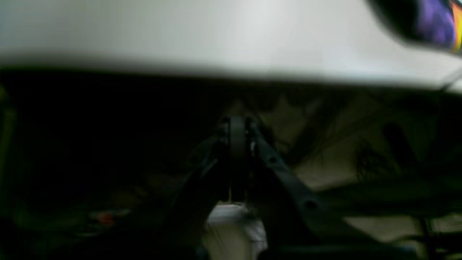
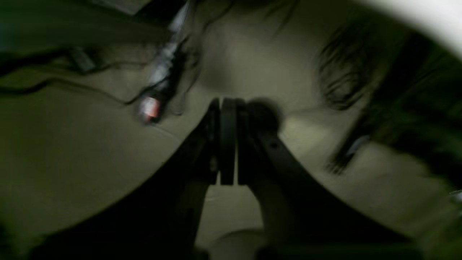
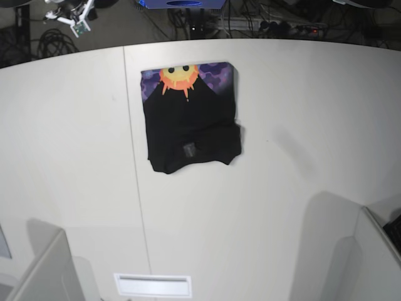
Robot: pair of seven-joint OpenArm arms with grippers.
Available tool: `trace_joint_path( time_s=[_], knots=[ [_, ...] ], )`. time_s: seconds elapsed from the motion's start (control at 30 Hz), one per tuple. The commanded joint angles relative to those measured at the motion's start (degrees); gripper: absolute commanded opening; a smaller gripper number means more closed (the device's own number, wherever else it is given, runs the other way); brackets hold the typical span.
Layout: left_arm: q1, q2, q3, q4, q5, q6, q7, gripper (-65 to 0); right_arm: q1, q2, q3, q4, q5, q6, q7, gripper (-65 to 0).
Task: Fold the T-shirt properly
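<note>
The black T-shirt lies folded into a rough rectangle on the white table, left of centre at the back. Its orange sun-face print on purple shows along the far edge. A blurred corner of the T-shirt with purple and orange shows at the top right of the left wrist view. My left gripper is shut and empty, beyond the table's edge. My right gripper is shut and empty, over the floor. Neither gripper touches the cloth.
White panels stand at the base view's bottom left and bottom right. Cables and a power strip lie on the floor behind the table. A seam runs down the tabletop. Cables lie under the right gripper.
</note>
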Motion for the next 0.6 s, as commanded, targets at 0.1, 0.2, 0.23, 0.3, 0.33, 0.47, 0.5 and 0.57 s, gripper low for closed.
trace_joint_path(
  time_s=[0.1,0.2,0.23,0.3,0.33,0.47,0.5,0.57],
  knots=[
    [-2.3,-3.4,6.1,-10.6,-1.0,-0.3,-3.2,-65.0,-2.8,-0.6,-1.9,-6.0,0.2,0.0,0.6,-65.0],
    [-6.3,-3.6,11.5,-20.1,-1.0,-0.3,-3.1,-65.0,-0.9,-0.9,-4.7,-16.6,0.2,0.0,0.6,-65.0],
    [-7.7,-3.9,13.1,-23.3,-1.0,-0.3,-3.1,-65.0,-0.4,-1.1,-5.4,-20.5,0.2,0.0,0.9,-65.0],
    [-11.1,-3.9,17.3,-29.6,-1.0,-0.3,-3.1,-65.0,1.6,-1.1,-7.5,-28.8,0.3,0.0,1.1,-65.0],
    [-12.8,-3.9,19.5,-32.7,-1.1,-0.3,-3.1,-65.0,3.2,-1.1,-8.7,-33.6,0.3,0.0,1.7,-65.0],
    [-19.4,-3.8,25.8,-42.7,-1.1,-0.3,-2.7,-65.0,12.7,-1.2,-13.7,-56.3,0.6,-0.1,10.4,-65.0],
    [-20.9,-3.6,27.2,-44.8,-1.1,-0.3,-2.7,-65.0,16.0,-1.9,-14.4,-63.9,0.7,-0.1,13.6,-65.0],
    [-23.7,-3.4,29.1,-48.6,-1.1,-0.3,-2.6,-65.0,22.7,-3.8,-14.2,-78.2,0.5,-0.1,20.6,-65.0]
  ],
)
